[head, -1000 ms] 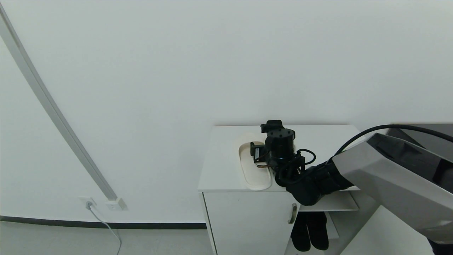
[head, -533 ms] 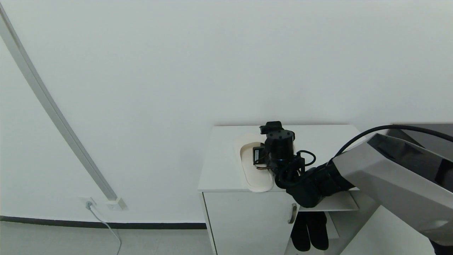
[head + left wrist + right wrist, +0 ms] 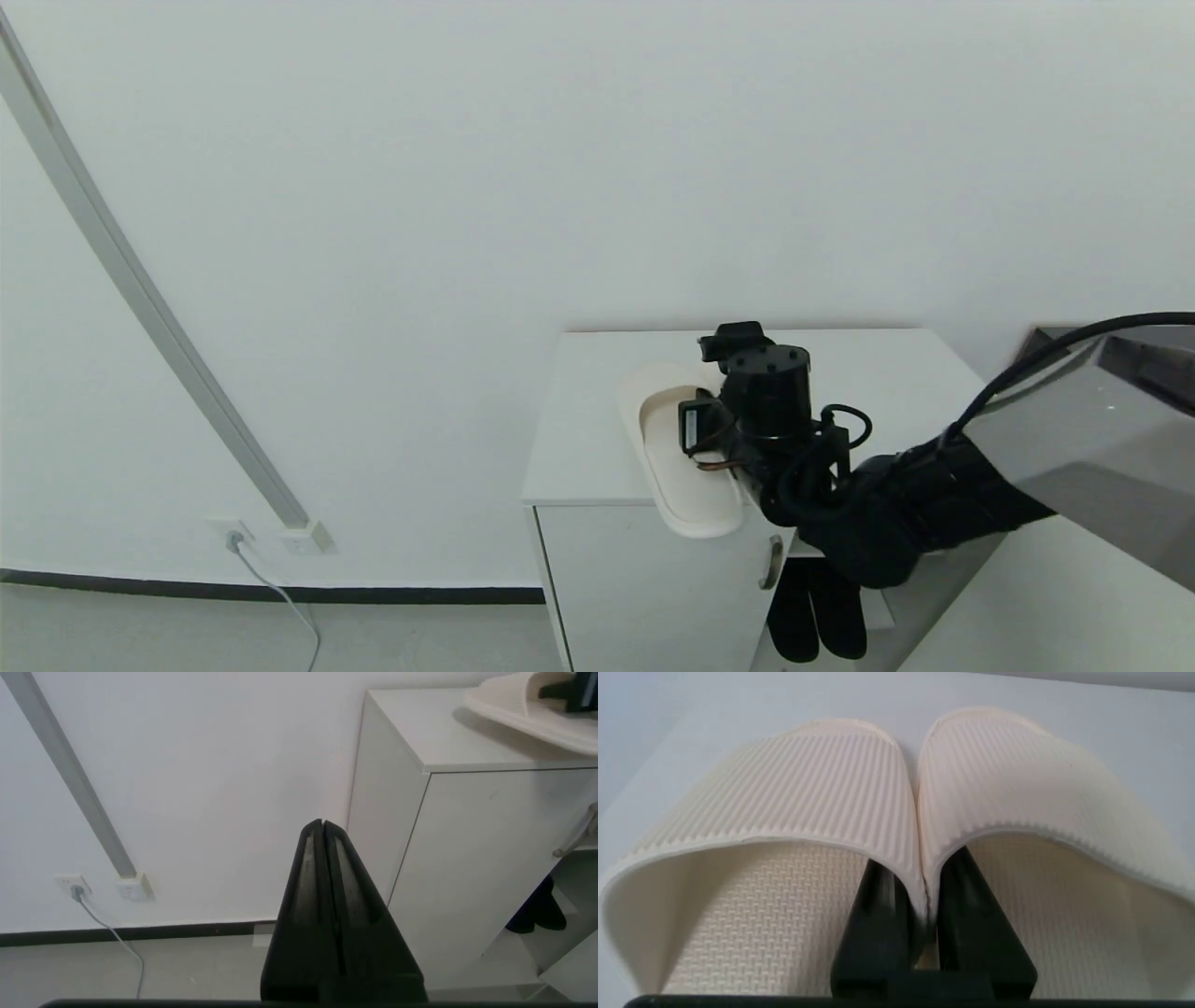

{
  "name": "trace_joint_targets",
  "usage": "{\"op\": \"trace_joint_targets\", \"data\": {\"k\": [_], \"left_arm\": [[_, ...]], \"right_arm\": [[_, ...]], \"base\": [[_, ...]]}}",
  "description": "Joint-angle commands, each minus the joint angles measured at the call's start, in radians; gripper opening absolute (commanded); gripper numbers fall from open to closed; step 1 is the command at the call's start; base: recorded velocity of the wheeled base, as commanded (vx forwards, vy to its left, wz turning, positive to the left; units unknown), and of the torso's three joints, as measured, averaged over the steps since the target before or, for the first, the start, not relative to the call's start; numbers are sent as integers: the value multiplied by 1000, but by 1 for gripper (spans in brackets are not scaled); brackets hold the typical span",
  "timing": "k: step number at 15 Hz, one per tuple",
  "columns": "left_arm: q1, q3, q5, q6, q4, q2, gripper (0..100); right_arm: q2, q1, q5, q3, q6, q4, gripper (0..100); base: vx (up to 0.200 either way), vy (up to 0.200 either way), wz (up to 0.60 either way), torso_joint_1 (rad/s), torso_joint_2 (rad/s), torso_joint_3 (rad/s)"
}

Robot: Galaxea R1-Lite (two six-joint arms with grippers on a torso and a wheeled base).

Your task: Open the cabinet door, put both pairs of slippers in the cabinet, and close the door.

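so here's where my right gripper (image 3: 917, 905) is at: fingers (image 3: 878, 929) clamped nearly together on the pair of cream ribbed foam slippers (image 3: 822, 793), one finger down inside each shoe, pinching the two touching inner walls between them; the pair is over the top of the white boxy cabinet (image 3: 868, 373), toward its left half, heel ends poking out past the cabinet's front edge; honestly can't tell if the soles rest on the top or sit just off it; the cabinet's left door panel (image 3: 644, 588) is flat shut, with its handle (image 3: 774, 563) at the inner edge; right of that the cabinet is open, and a pair of black slippers (image 3: 822, 611) stands inside, low down; my left gripper (image 3: 323, 829) hangs off the cabinet's left side, low, pressed fully together with nothing in it
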Motion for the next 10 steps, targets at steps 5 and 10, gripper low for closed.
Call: {"op": "trace_joint_targets", "data": {"k": [5,10], "left_arm": [[0,0,0,0,0,1,0],[0,0,0,0,0,1,0]], "right_arm": [[-319,84,5,349,53,2,0],[-310,96,5,355,53,3,0]], "base": [[0,0,0,0,0,0],[0,0,0,0,0,0]]}}
